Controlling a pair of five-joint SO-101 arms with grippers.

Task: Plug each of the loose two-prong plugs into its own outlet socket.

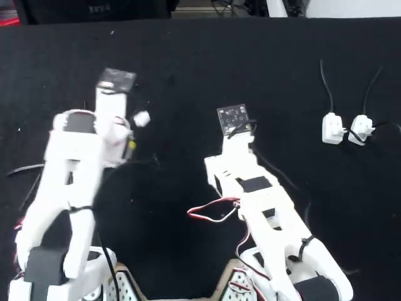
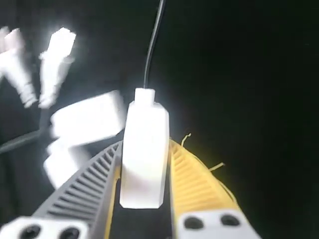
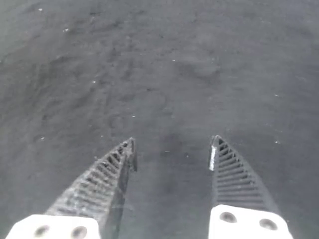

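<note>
Left hand (image 2: 144, 147) clamps one white outlet socket; right hand (image 3: 173, 141) spread wide, empty, over the tabletop (image 3: 199, 59); two corded white pieces (image 1: 333, 128) farther off, seating indeterminate.

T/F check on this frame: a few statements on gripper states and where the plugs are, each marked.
1. The left gripper is shut on a white outlet socket. True.
2. The right gripper holds a plug. False: it is open, with nothing between its fingers.
3. Two white corded pieces lie close together on the table, away from both arms. True.
4. The table cover is white. False: it is black.
5. A black cord runs from the held socket. True.
</note>
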